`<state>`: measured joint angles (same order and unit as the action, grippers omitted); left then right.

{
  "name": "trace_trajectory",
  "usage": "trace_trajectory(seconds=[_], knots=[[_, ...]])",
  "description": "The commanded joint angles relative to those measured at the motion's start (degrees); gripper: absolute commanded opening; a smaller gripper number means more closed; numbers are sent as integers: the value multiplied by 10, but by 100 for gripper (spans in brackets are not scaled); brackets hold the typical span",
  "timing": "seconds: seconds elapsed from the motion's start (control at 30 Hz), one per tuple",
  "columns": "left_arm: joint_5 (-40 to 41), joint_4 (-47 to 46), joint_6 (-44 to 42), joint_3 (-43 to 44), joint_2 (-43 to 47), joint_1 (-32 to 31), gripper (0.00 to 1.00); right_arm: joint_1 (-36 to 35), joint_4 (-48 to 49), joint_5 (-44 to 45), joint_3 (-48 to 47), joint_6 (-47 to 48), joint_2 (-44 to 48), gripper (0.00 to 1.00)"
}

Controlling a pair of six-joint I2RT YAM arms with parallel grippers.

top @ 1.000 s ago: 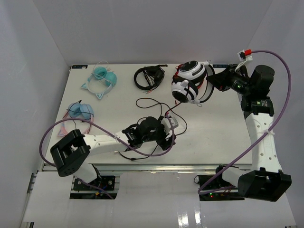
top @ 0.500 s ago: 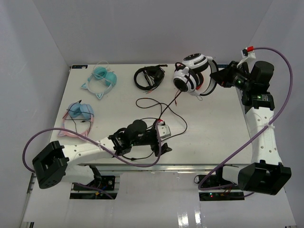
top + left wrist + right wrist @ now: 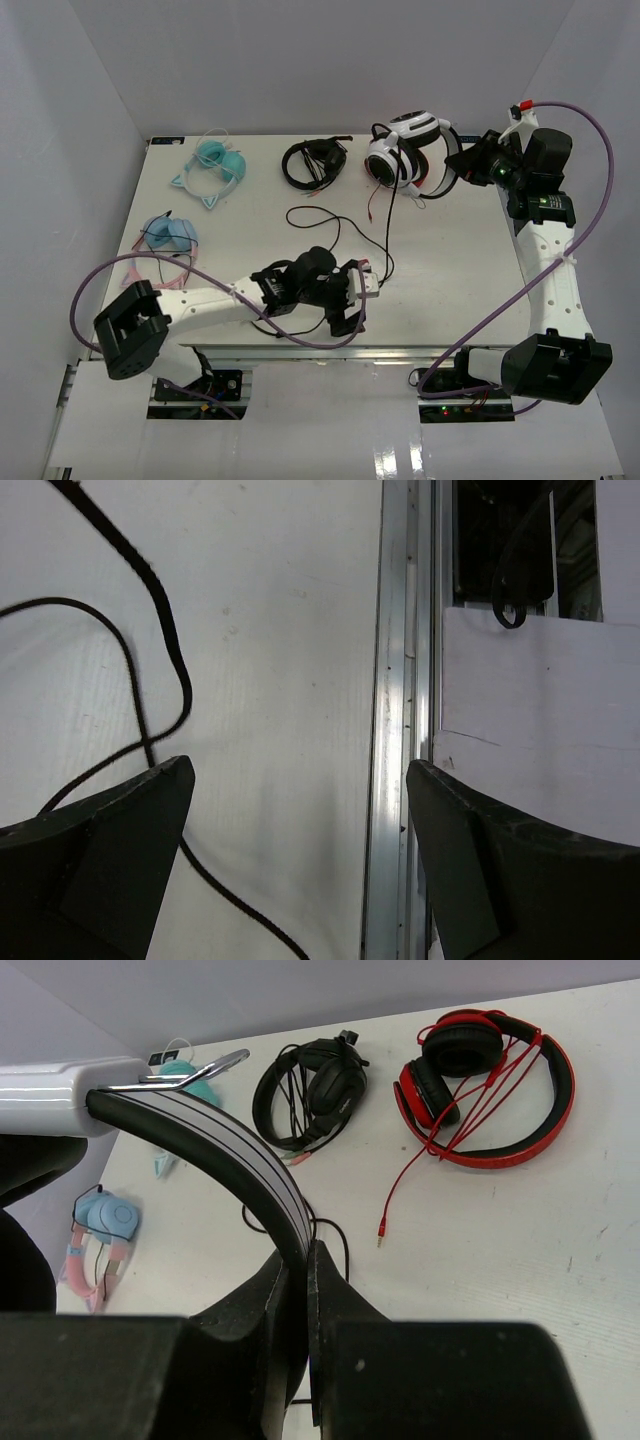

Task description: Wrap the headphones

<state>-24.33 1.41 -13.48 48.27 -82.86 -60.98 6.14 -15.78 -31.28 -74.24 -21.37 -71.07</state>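
Observation:
The white headphones (image 3: 405, 152) with black pads hang in the air over the table's back right, held by their headband (image 3: 220, 1150). My right gripper (image 3: 463, 165) is shut on that headband, as the right wrist view (image 3: 308, 1260) shows. Their thin black cable (image 3: 385, 235) drops from the cups to the table and loops across its middle. My left gripper (image 3: 347, 308) is open and empty low over the table near the front edge. In the left wrist view (image 3: 300, 775) the cable (image 3: 165, 650) lies under and ahead of the left finger (image 3: 120, 830), not gripped.
An all-black pair (image 3: 313, 163) lies at the back centre and a red-and-black pair (image 3: 485, 1090) under the held headphones. Teal cat-ear headphones (image 3: 210, 165) and a blue-and-pink pair (image 3: 170, 235) lie at the left. The table's metal front rail (image 3: 400, 730) runs close beside my left gripper.
My right gripper has lowered and turned the white headphones toward the back. My left gripper drew back left, then swung right along the front edge, staying open.

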Motion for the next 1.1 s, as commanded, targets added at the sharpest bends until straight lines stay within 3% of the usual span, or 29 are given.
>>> trace_trajectory(seconds=[0.0, 0.13, 0.23, 0.33, 0.4, 0.6, 0.63, 0.7, 0.73, 0.8, 0.87, 0.97, 1.07], knots=[[43, -83, 28, -76, 173, -3, 98, 7, 31, -20, -15, -11, 18, 8], [136, -157, 57, -202, 310, -3, 98, 6, 44, -70, -13, 5, 19, 8], [183, -195, 86, -264, 349, 0, 98, 7, 67, -103, -4, 1, 23, 8], [224, -226, 149, -281, 325, 11, 98, 7, 74, -123, -5, -3, 27, 8], [265, -243, 263, -273, 294, 29, 98, 7, 67, -123, -10, -1, 30, 8], [238, -280, 500, -201, 185, 56, 98, 7, 54, -126, -9, 11, 37, 8], [208, -294, 473, -182, 173, 55, 97, 6, 55, -130, -6, 12, 38, 8], [140, -327, 330, -161, 149, 51, 92, 7, 60, -144, 0, 15, 39, 8], [134, -315, 273, -150, 141, 42, 93, 7, 63, -161, 1, 17, 40, 8], [117, -293, 77, -149, 122, 38, 97, 7, 74, -190, -2, 20, 41, 8], [71, -280, -41, -156, 99, 44, 98, 6, 76, -208, -18, 16, 40, 8], [-19, -261, -117, -143, 45, 66, 95, 6, 66, -211, -49, -2, 32, 8], [-54, -255, -165, -114, 8, 65, 94, 7, 41, -201, -94, -32, 21, 8]])
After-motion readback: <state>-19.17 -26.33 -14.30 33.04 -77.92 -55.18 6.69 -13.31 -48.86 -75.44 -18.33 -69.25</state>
